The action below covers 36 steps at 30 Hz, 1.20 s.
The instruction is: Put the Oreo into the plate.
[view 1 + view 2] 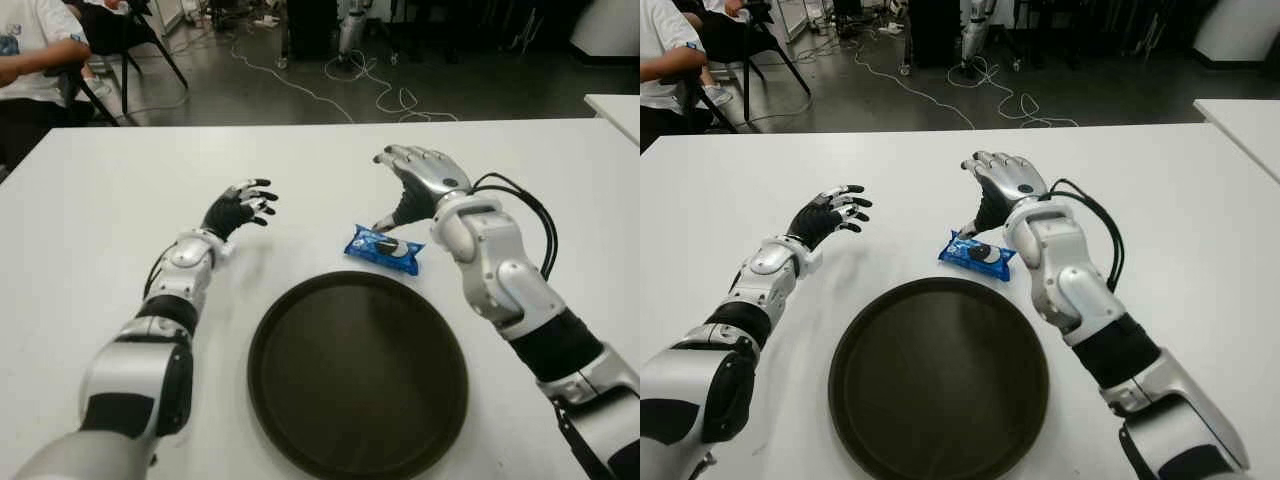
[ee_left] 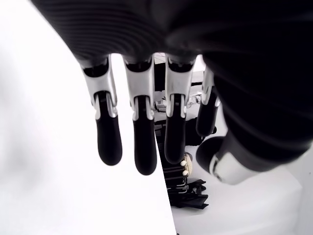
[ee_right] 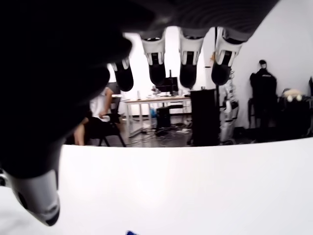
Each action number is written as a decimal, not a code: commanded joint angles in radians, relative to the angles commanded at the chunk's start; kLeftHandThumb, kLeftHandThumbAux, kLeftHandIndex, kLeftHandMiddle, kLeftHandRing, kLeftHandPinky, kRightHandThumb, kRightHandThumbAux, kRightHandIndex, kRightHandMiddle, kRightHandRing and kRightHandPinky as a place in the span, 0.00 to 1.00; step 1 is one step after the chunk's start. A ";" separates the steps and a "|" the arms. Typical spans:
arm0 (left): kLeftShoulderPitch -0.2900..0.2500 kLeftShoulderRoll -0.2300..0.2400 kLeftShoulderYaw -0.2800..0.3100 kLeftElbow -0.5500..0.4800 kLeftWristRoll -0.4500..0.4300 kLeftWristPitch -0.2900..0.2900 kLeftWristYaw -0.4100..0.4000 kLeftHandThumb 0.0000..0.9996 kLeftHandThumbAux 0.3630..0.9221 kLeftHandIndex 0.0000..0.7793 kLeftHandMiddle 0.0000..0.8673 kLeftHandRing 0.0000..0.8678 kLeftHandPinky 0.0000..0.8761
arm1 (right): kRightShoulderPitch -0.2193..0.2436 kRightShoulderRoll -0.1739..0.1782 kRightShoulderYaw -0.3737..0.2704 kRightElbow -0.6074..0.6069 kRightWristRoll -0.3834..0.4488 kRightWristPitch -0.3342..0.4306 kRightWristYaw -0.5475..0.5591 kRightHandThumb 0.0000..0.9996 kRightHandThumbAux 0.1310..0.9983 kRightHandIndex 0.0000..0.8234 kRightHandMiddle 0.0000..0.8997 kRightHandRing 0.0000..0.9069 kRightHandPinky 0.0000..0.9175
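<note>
A blue Oreo pack (image 1: 385,249) lies flat on the white table (image 1: 100,220), just beyond the far right rim of the round dark plate (image 1: 357,372). My right hand (image 1: 415,180) hovers directly behind and slightly above the pack, fingers spread and holding nothing; its thumb tip reaches down close to the pack's far edge. In the right wrist view only a blue sliver of the Oreo pack (image 3: 129,233) shows below the spread fingers (image 3: 188,73). My left hand (image 1: 240,207) is idle left of the pack, fingers (image 2: 139,147) relaxed and empty.
A person in a white shirt (image 1: 35,50) sits at the far left beyond the table. Cables (image 1: 370,95) trail on the floor behind. A second white table's corner (image 1: 615,108) shows at the far right.
</note>
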 joint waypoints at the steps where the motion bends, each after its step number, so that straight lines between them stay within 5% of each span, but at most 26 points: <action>1: 0.000 0.000 0.000 0.000 0.000 0.000 0.000 0.44 0.54 0.29 0.38 0.43 0.48 | 0.001 0.001 0.002 -0.001 -0.008 0.005 0.001 0.00 0.65 0.12 0.13 0.15 0.16; 14: 0.002 -0.002 0.001 -0.002 -0.002 -0.006 -0.002 0.46 0.54 0.31 0.40 0.44 0.49 | -0.047 0.071 0.071 0.179 -0.130 0.062 -0.009 0.00 0.64 0.20 0.20 0.22 0.24; 36: 0.006 -0.002 -0.001 -0.007 -0.002 -0.014 0.001 0.48 0.54 0.29 0.38 0.43 0.48 | -0.140 0.145 0.070 0.479 -0.081 0.037 -0.094 0.00 0.63 0.19 0.19 0.22 0.25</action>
